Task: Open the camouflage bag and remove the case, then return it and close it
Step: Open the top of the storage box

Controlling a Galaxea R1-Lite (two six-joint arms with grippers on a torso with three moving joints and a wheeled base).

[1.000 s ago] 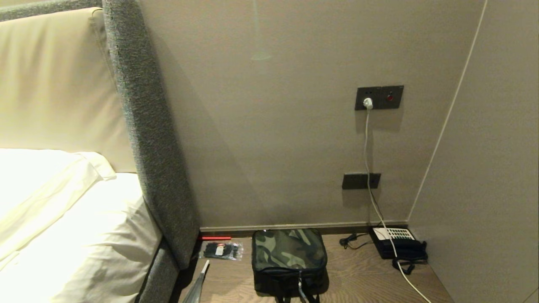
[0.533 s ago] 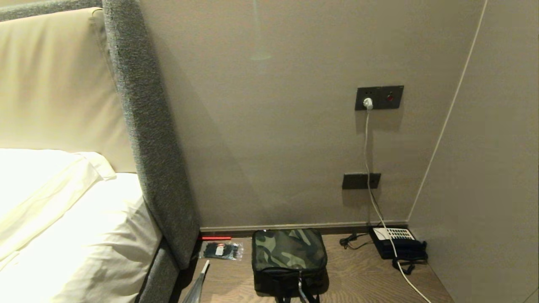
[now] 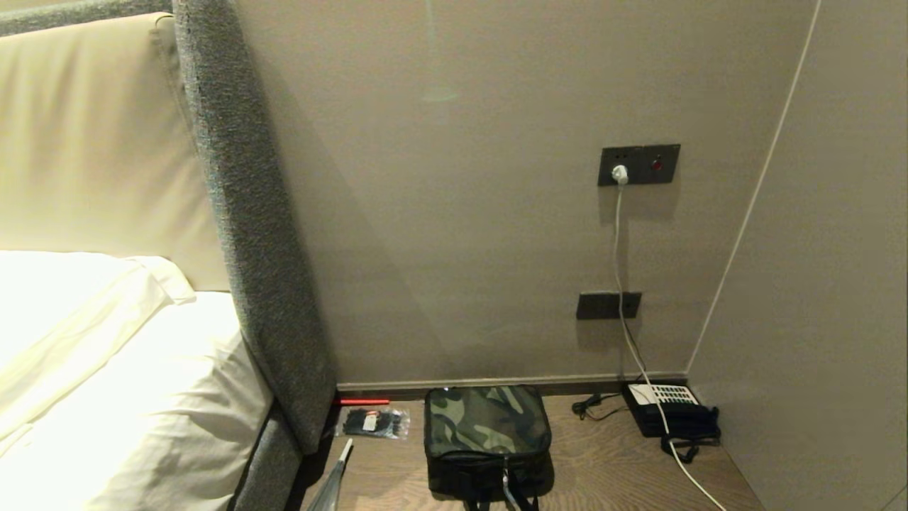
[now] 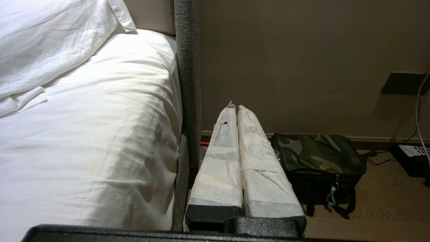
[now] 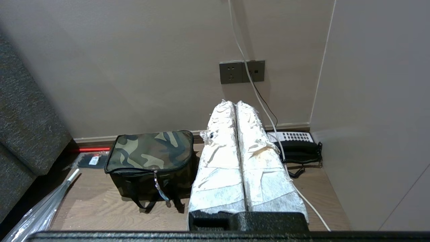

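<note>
The camouflage bag [image 3: 487, 436] stands zipped shut on the wooden bedside surface near the wall, its zip pull [image 5: 160, 191] hanging down the black front. The bag also shows in the left wrist view [image 4: 319, 158] and the right wrist view [image 5: 151, 151]. The case is hidden. My left gripper [image 4: 235, 107] is shut and empty, held back from the bag on the bed's side. My right gripper [image 5: 233, 103] is shut and empty, held back between the bag and the telephone. Neither arm appears in the head view.
A black telephone [image 3: 670, 411] with a white keypad sits at the right corner, a white cable [image 3: 624, 284] running down from the wall socket. A packet of cable ties [image 3: 372, 423] lies left of the bag. The grey headboard [image 3: 248, 234], the bed [image 3: 106, 369] and a folded umbrella [image 5: 43, 211] are at left.
</note>
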